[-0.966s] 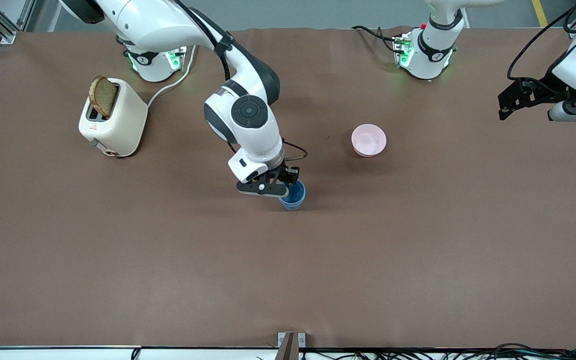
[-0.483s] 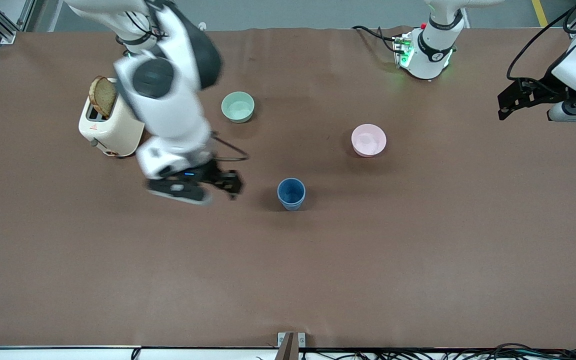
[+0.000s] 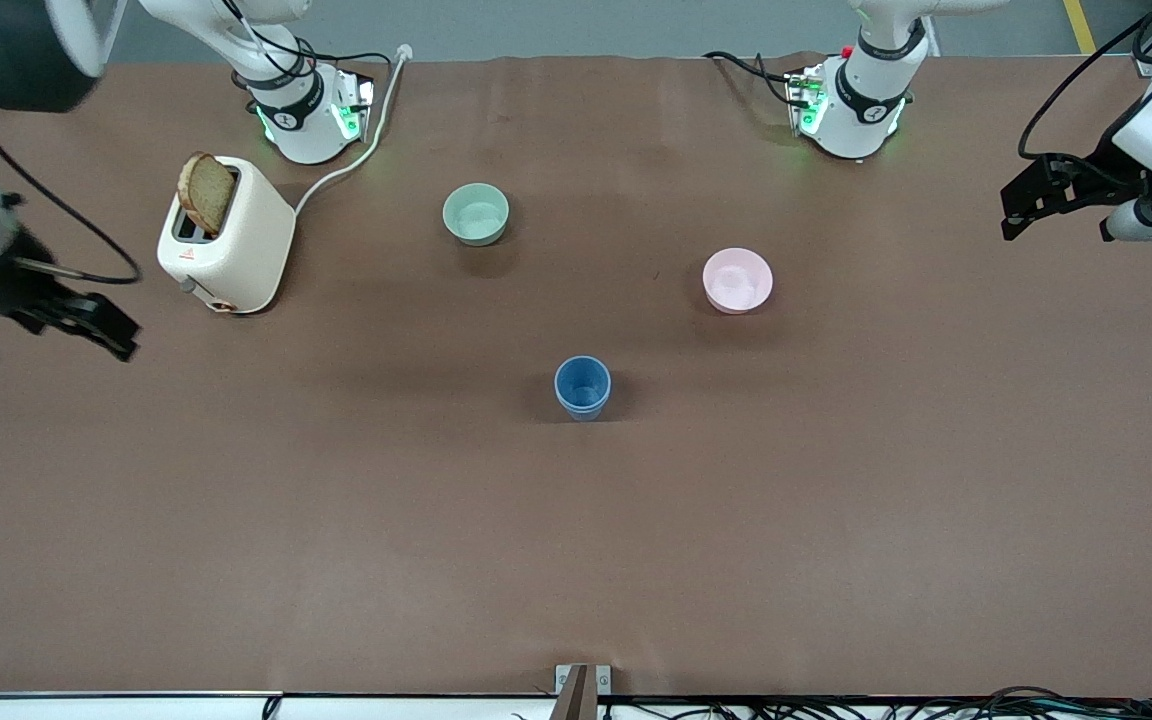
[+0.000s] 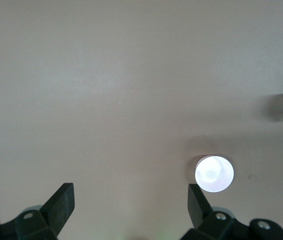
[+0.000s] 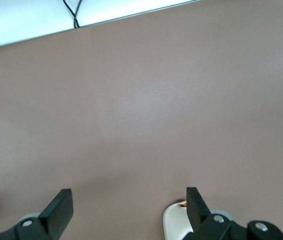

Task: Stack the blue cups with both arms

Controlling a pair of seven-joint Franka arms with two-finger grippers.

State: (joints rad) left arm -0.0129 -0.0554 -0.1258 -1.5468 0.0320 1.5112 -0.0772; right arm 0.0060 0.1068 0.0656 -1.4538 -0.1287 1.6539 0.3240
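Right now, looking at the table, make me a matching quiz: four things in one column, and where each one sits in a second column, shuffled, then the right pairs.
Things:
1. stacked blue cups
2. pale green bowl
3. toaster
4. left claw

Places:
A. open, over the table's edge at the left arm's end
B. toward the right arm's end, bread slice in its slot
C. mid-table, nearest the front camera
D. between the toaster and the pink bowl

Pairs: 1-C, 2-D, 3-B, 4-A
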